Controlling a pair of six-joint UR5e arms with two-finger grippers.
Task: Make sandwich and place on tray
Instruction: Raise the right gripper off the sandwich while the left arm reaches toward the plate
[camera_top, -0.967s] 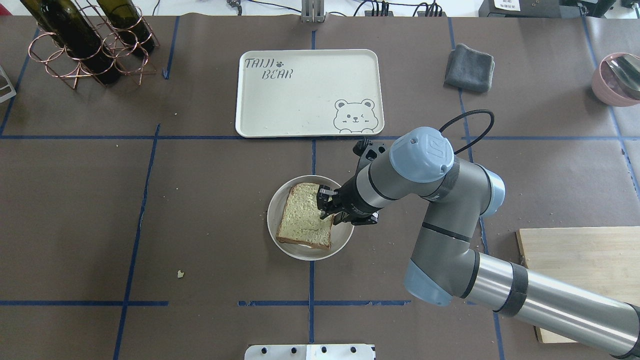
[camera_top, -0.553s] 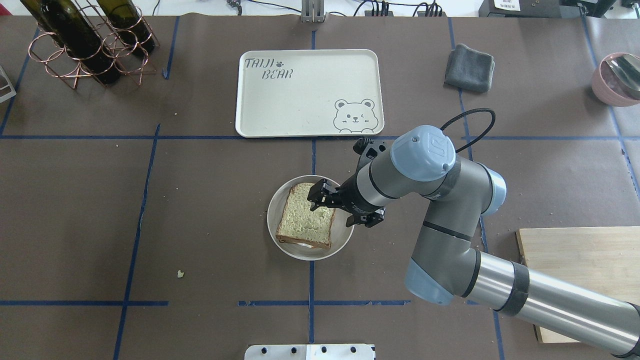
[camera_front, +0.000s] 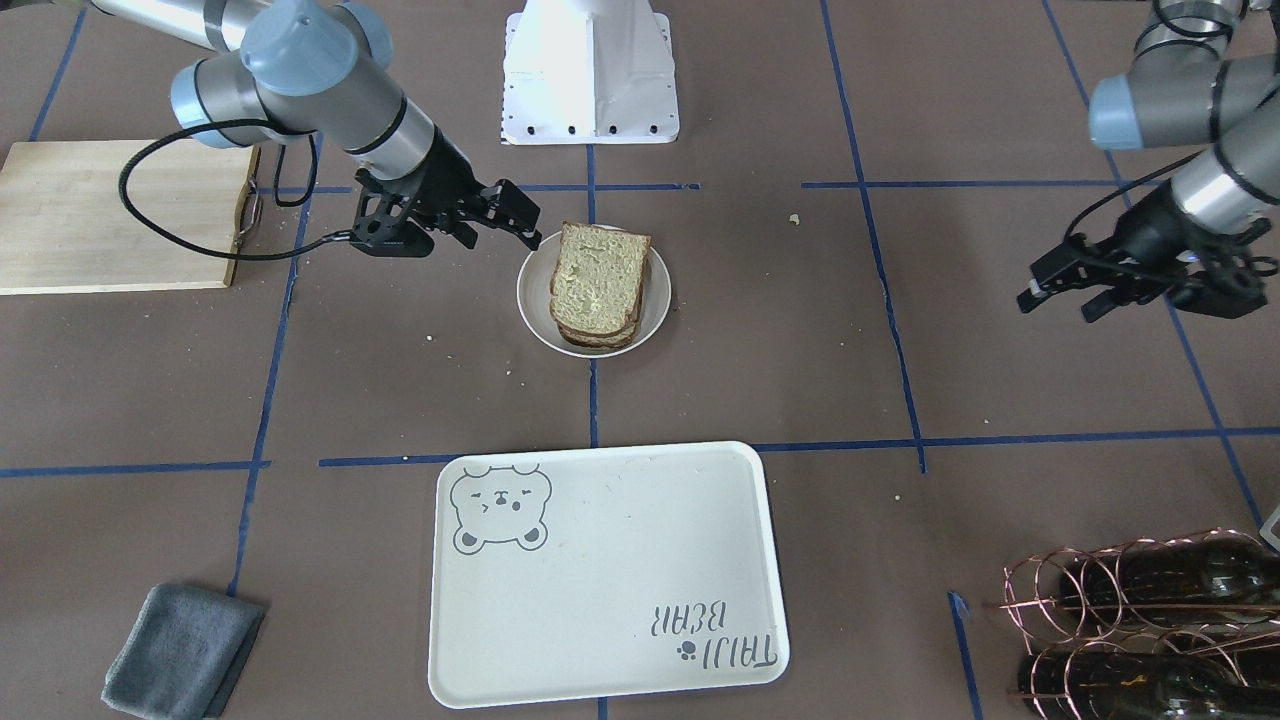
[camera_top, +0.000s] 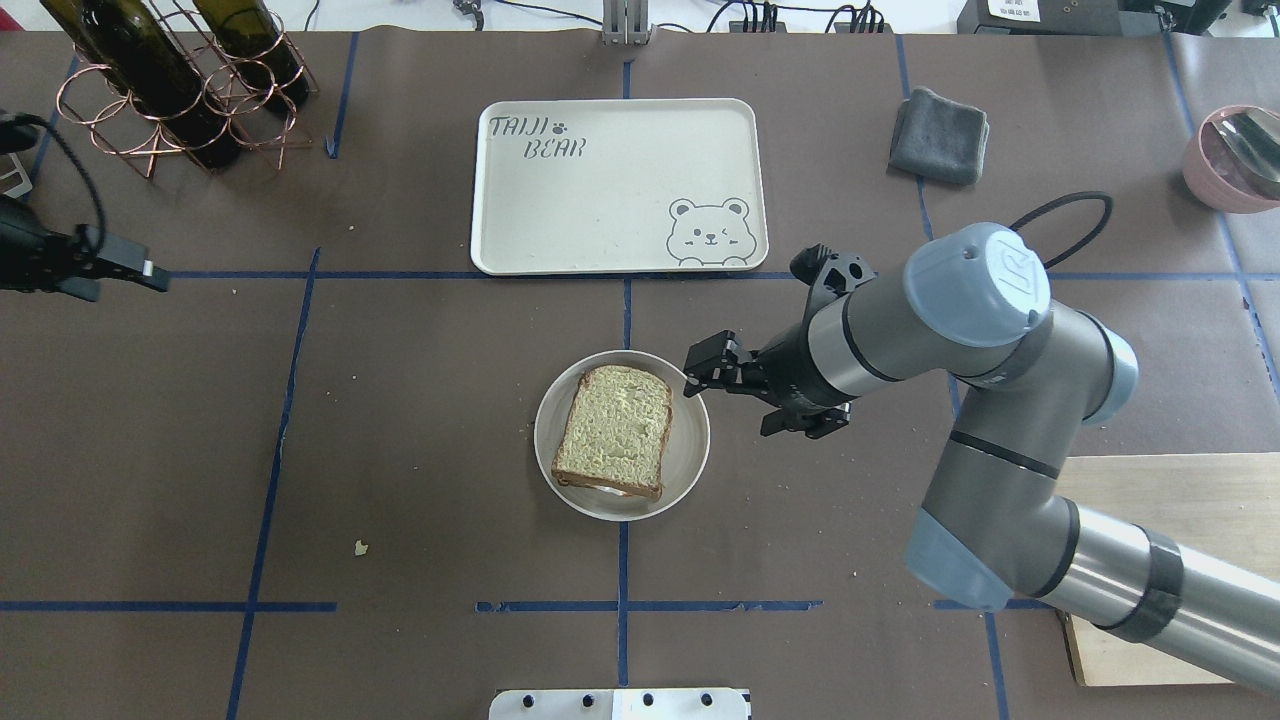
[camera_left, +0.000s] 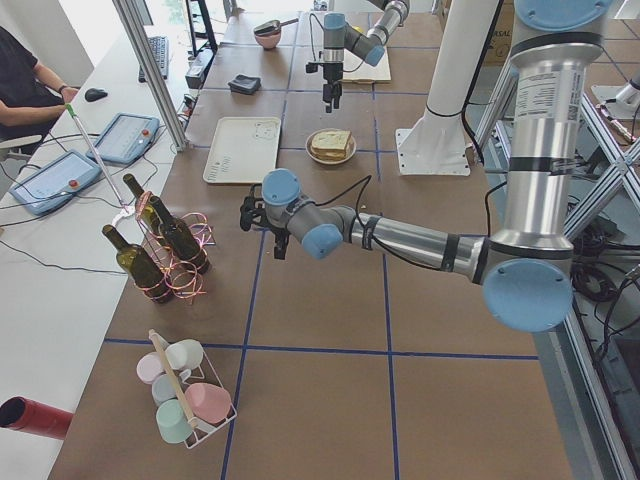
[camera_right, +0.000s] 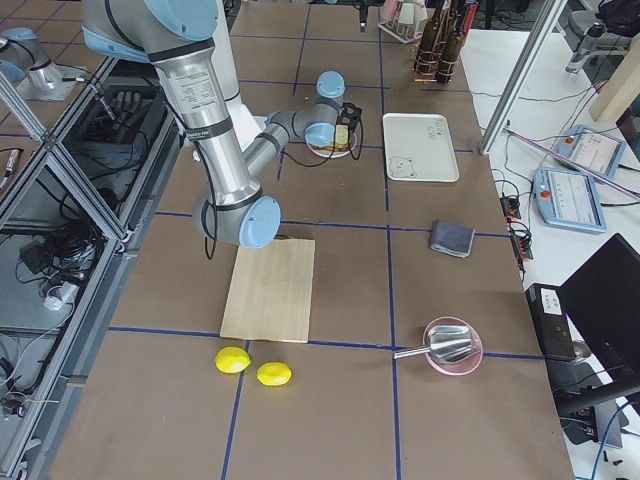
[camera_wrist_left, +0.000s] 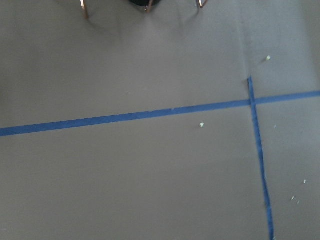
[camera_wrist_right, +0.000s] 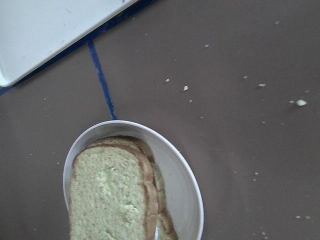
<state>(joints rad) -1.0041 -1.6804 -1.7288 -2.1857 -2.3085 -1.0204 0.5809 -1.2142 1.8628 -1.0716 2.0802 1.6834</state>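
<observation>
The sandwich (camera_top: 612, 430) is stacked on a small round white plate (camera_top: 690, 455) at the table's middle, with a tan bread slice on top; the egg is hidden but for a white sliver. It also shows in the front view (camera_front: 597, 280) and the right wrist view (camera_wrist_right: 107, 200). The cream bear tray (camera_top: 600, 200) lies bare beyond the plate. My right gripper (camera_top: 705, 372) is open and empty, just off the plate's right rim. My left gripper (camera_front: 1035, 288) hovers far to the left, open and empty.
A wooden cutting board (camera_top: 1180, 520) lies at the near right. A grey cloth (camera_top: 940, 135) and a pink bowl (camera_top: 1235, 155) are at the far right. A copper rack with wine bottles (camera_top: 180, 90) stands at the far left. Two lemons (camera_right: 232, 359) lie to the right of the board.
My right gripper has opened off the top slice and drawn back to the right, clear of the plate. The left arm has come into view at the left edge.
</observation>
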